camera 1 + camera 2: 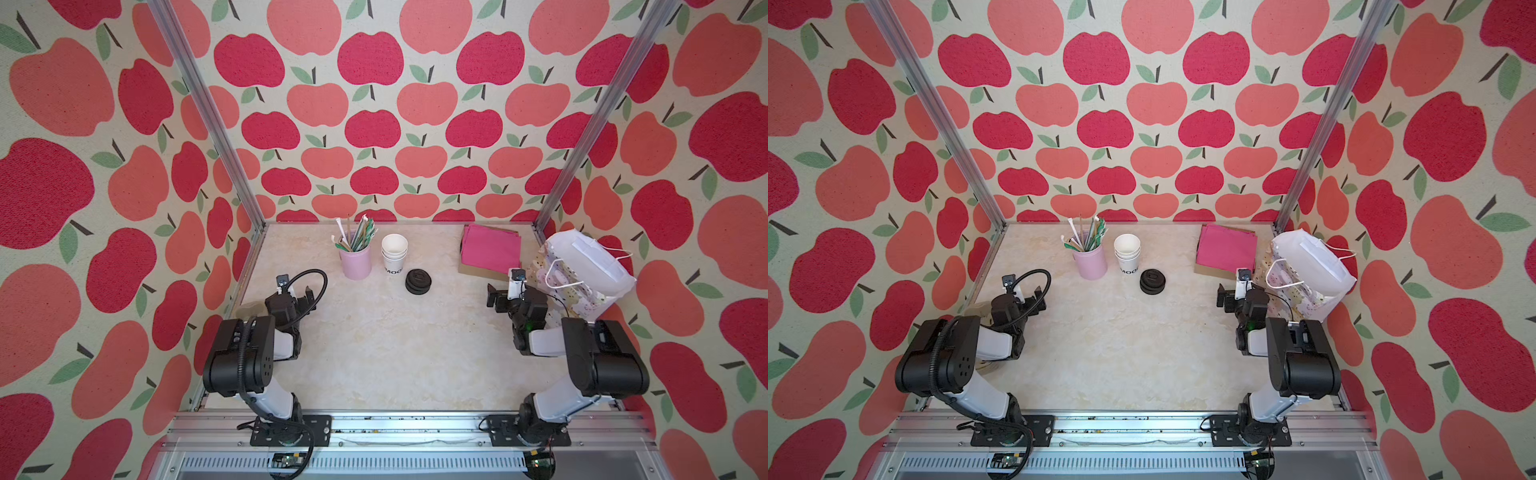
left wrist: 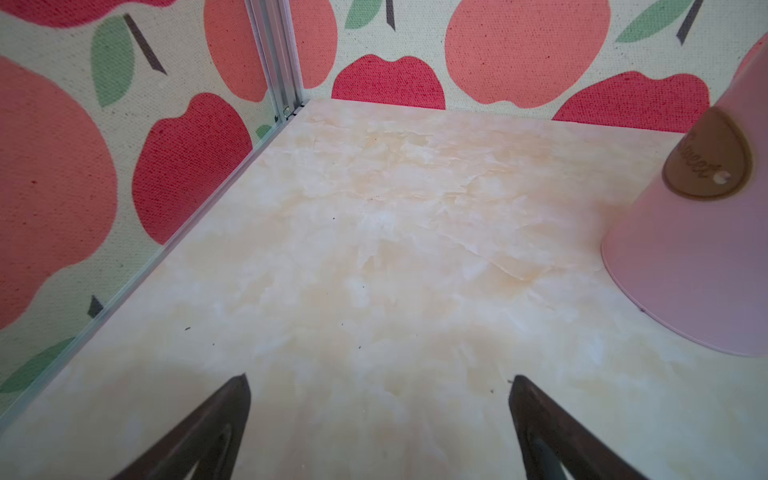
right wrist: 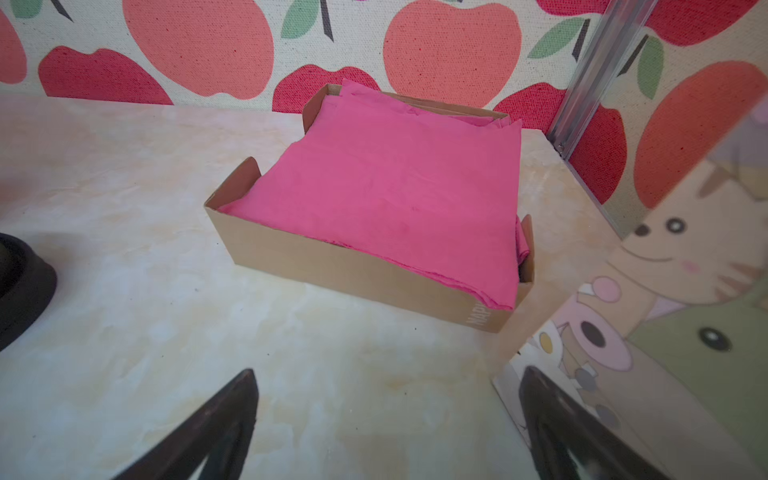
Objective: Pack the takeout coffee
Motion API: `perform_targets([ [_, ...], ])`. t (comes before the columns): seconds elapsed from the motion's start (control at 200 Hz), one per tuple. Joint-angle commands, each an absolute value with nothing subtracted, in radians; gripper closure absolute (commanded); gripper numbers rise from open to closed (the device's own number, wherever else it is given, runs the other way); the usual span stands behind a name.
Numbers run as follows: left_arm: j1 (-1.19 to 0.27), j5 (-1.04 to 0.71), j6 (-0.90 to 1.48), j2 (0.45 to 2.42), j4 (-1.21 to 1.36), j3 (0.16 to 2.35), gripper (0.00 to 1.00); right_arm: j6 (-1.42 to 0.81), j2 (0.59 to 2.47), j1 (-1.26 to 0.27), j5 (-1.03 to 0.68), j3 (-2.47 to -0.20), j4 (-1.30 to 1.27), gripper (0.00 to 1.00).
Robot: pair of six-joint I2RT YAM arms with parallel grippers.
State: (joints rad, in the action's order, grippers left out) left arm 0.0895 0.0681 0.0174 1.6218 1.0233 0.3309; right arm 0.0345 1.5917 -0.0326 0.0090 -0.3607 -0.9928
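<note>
**A:** Where is the coffee cup on the pale marble-patterned table (image 1: 374,357)?

**B:** Take the table's centre as the dial in both top views. A nested stack of white paper cups (image 1: 394,253) (image 1: 1127,254) stands at twelve o'clock, near the back wall. No cup stands by itself.

**A:** Which way does it point?

**B:** Upright, mouth up, long axis vertical. The black lettering near the base faces six o'clock.

**A:** And the lid?

**B:** Round black plastic lids (image 1: 418,281) (image 1: 1152,281) lie flat in a pile, just beside the stack at its four o'clock. I cannot tell whether they touch it.

**A:** What crowds it?

**B:** A pink cup (image 1: 356,261) of paper straws (image 1: 359,235) stands just beside the stack at its nine o'clock. A shallow cardboard box (image 3: 332,268) of pink napkins (image 3: 395,195) sits at two o'clock. A paper bag printed with cartoon animals (image 1: 582,270), white inside, stands between two and three o'clock by the side wall, mouth open.

**A:** The grippers?

**B:** The left gripper (image 2: 380,378) is at about nine o'clock, fingers spread, nothing between them. The right gripper (image 3: 386,374) is at about three o'clock, likewise spread and empty, just beside the bag. Only bare table lies between each gripper and the lids.
</note>
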Motion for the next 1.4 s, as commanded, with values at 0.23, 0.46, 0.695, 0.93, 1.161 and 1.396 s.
perform_targets([
  [0.23,0.092,0.087,0.038,1.609,1.008,0.357,0.01,0.054,1.583,-0.041,0.006,-0.371,-0.976,0.01],
  [0.46,0.093,0.09,0.04,1.61,1.005,0.358,0.01,0.052,1.584,-0.04,0.005,-0.37,-0.974,0.01],
  [0.695,0.092,0.097,0.041,1.61,0.996,0.363,0.01,0.052,1.584,-0.039,0.004,-0.371,-0.975,0.01],
  [0.93,0.09,0.098,0.04,1.611,0.993,0.364,0.01,0.052,1.584,-0.04,0.005,-0.37,-0.976,0.01],
  [1.161,0.091,0.099,0.04,1.611,0.993,0.364,0.01,0.05,1.584,-0.039,0.01,-0.372,-0.974,0.01],
  [1.396,0.09,0.1,0.04,1.611,0.994,0.364,0.01,0.051,1.584,-0.041,0.019,-0.37,-0.975,0.01],
])
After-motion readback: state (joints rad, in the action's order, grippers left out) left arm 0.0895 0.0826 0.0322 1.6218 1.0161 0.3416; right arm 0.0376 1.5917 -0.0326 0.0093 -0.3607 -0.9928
